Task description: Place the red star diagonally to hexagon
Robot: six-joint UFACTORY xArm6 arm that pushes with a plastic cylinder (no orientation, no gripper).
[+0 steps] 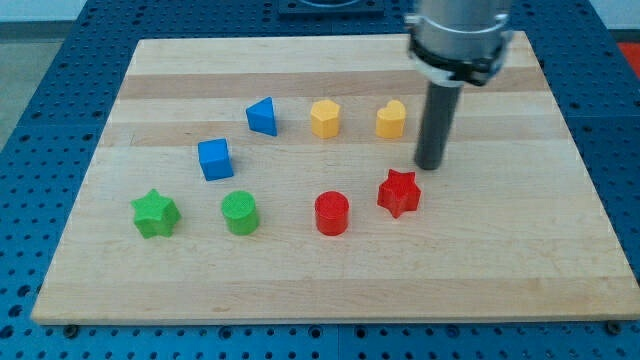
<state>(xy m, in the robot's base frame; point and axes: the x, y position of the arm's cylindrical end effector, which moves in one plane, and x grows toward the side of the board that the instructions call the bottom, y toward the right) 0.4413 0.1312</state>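
The red star (pixel 398 192) lies at the right middle of the wooden board (pixel 330 285). The yellow hexagon (pixel 325 118) sits above and to the left of it, in the upper row. My tip (pixel 430 165) stands just above and to the right of the red star, a small gap away, and below right of the yellow heart-shaped block (pixel 391 119). The rod hangs from the arm's grey head at the view's top right.
A red cylinder (pixel 331 213) lies left of the star. A green cylinder (pixel 240 213) and a green star (pixel 155 214) lie further left. A blue cube (pixel 215 159) and a blue triangular block (pixel 262 116) sit at the upper left.
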